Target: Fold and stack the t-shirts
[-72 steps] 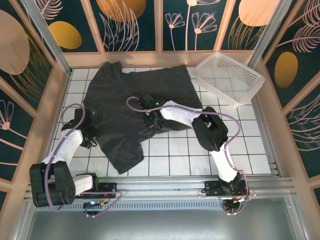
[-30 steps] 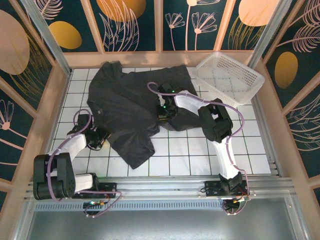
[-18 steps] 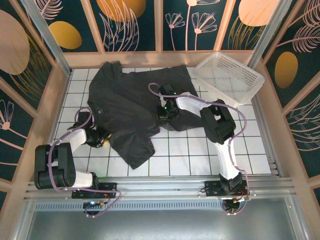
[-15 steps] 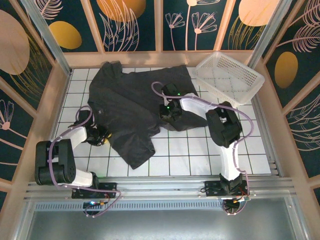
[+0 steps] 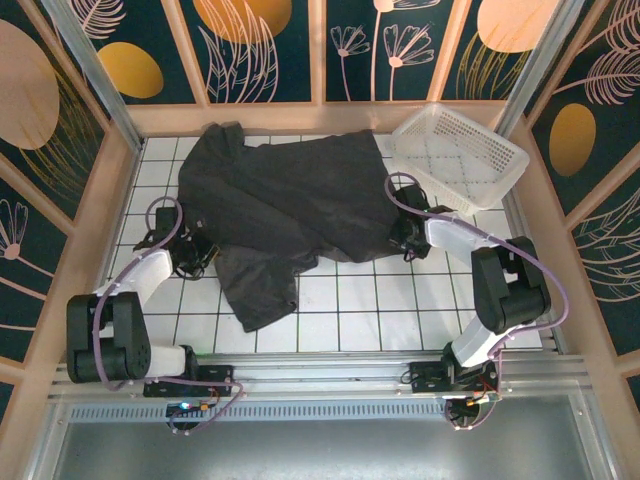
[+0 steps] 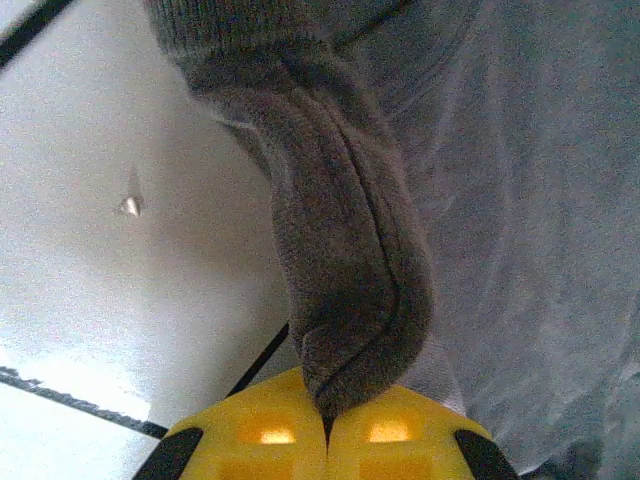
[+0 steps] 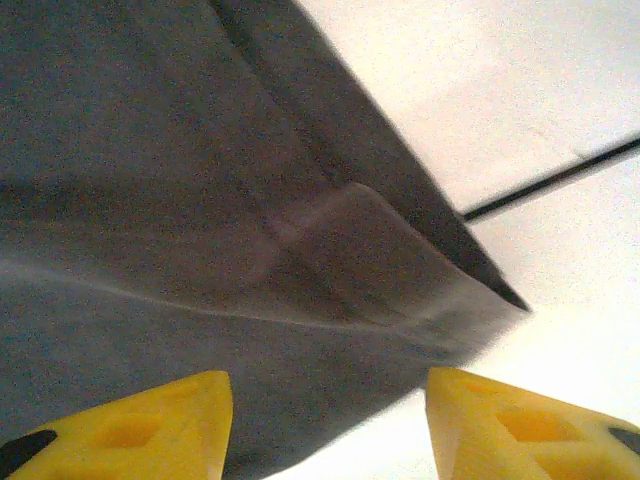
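Presently, left gripper (image 6: 325,418) is clamping a t-shirt (image 5: 290,200) fold directly between its tips; right gripper (image 7: 328,405) is hanging agape, that t-shirt's corner lying just ahead.

One dark charcoal t-shirt (image 5: 290,200), spread between two grippers: one left gripper (image 5: 205,263) at one side edge, one right gripper (image 5: 402,237) at the opposite edge. One white mesh basket (image 5: 458,155), just beyond the right gripper, on its outer side.

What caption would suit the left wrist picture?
Left claw pinching a fold of dark grey t-shirt over white tiles.
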{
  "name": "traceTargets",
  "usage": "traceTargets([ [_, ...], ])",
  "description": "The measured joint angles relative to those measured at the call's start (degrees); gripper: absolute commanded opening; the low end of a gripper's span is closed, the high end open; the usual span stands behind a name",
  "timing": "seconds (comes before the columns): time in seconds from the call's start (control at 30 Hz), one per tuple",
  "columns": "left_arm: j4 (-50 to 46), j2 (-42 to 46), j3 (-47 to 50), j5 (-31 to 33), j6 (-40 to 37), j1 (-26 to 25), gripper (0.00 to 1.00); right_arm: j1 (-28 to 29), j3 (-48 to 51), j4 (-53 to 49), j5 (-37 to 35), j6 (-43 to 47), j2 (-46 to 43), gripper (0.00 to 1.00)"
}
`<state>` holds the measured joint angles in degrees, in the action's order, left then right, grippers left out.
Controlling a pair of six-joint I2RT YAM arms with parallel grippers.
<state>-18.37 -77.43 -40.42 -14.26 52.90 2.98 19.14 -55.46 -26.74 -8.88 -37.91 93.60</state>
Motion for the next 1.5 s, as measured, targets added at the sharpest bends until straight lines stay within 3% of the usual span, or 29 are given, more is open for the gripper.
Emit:
traceTargets([
  [0.33, -5.5, 1.6, -3.5, 7.0, 3.4, 0.0, 0.0, -0.3, -0.2, 0.3, -2.3, 0.4, 5.7, 0.55],
  [0.43, -6.5, 1.6, -3.6, 7.9, 3.8, 0.0, 0.0, -0.3, -3.1, 0.8, -2.0, 2.1, 7.9, 0.38],
  [0.53, -7.3, 1.6, -4.6, 8.7, 4.2, 0.0, 0.0, -0.3, -6.2, 1.4, -1.5, 4.1, 10.4, 0.04],
  [0.57, -7.5, 1.6, -5.3, 8.8, 4.3, 0.0, 0.0, -0.3, -7.4, 1.8, -1.2, 4.7, 11.2, 0.0],
  [0.73, -8.1, 1.6, -11.5, 8.7, 5.1, 0.0, 0.0, -0.3, -14.0, 2.3, -0.1, 6.9, 12.7, 0.0],
  [0.93, -7.1, 1.0, -26.3, 8.6, 6.6, 0.0, 0.0, -0.3, -27.5, 5.3, 0.4, 8.3, 10.8, 0.0],
  [1.17, 0.4, 3.7, -36.6, 9.9, 8.3, 0.0, 0.0, -0.3, -33.1, 13.7, 2.1, 10.6, -2.4, 0.0],
  [1.5, 9.6, 20.9, -38.9, 17.9, 5.6, 0.0, 0.0, -0.3, -28.7, 22.0, 3.8, 14.3, -23.8, 0.0],
])
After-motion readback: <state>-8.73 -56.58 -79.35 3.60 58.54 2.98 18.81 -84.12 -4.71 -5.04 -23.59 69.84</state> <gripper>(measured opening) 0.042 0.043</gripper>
